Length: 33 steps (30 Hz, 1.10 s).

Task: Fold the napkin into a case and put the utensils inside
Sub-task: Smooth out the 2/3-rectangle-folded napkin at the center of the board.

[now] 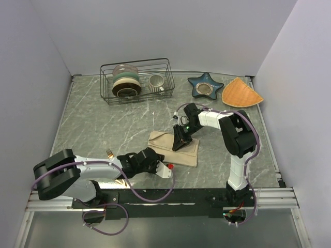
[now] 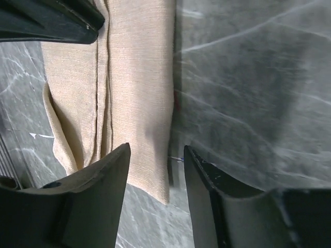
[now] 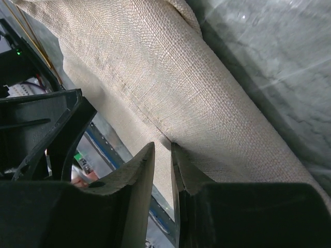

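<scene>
The beige napkin [image 1: 173,150] lies folded into a rough rectangle at mid-table. My right gripper [image 1: 180,143] points down onto its middle. In the right wrist view its jaws [image 3: 163,150] stand a narrow gap apart, tips against a fold edge of the napkin [image 3: 196,88], with nothing seen between them. My left gripper [image 1: 158,163] is at the napkin's near-left end. There its open jaws [image 2: 156,155] straddle a corner of the napkin [image 2: 134,77]. Gold fork tines [image 1: 109,153] show behind the left arm; gold handle ends show in front of it.
A wire rack [image 1: 135,81] with stacked dishes and a mug [image 1: 156,82] stands at the back. A blue star-shaped dish [image 1: 205,85] and an orange wedge mat [image 1: 241,93] lie at the back right. Walls close in the table on three sides.
</scene>
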Available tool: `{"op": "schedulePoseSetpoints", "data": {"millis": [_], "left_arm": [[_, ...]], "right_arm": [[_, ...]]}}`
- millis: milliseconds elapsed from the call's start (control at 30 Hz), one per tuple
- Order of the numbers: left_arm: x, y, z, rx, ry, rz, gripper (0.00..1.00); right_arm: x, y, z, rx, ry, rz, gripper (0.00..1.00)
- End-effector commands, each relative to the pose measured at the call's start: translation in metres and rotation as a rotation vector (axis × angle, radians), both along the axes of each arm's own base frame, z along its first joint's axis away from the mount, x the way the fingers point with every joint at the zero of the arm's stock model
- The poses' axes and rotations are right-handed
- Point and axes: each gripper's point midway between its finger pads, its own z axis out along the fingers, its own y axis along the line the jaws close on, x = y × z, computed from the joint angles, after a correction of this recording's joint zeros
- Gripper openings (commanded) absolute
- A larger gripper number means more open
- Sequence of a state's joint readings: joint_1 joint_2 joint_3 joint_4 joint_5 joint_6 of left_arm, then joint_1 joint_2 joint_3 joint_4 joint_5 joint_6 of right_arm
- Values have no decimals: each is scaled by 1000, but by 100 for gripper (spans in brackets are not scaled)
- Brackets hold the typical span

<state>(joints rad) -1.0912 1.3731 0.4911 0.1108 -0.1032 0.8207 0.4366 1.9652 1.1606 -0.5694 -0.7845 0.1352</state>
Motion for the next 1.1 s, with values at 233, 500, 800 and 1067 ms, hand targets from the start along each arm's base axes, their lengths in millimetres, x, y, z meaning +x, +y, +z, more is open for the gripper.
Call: {"op": "schedulePoseSetpoints", "data": {"millis": [233,500,800,1067], "left_arm": [[-12,18,-39,128,4,-8,19],[-32,-9,-10,55,147,-67,1],[-42,-16,10,49,404,-86,1],[-13,-27,31,-21,566,-74,3]], "right_arm": [[-6,-8,-14,-74,-20,35,27],[-15,-9,-9,-61,-22,59,27],[-17,-12,-12,-71,-31,75,27],[-15,-12,-15,-76,-35,85,27]]}}
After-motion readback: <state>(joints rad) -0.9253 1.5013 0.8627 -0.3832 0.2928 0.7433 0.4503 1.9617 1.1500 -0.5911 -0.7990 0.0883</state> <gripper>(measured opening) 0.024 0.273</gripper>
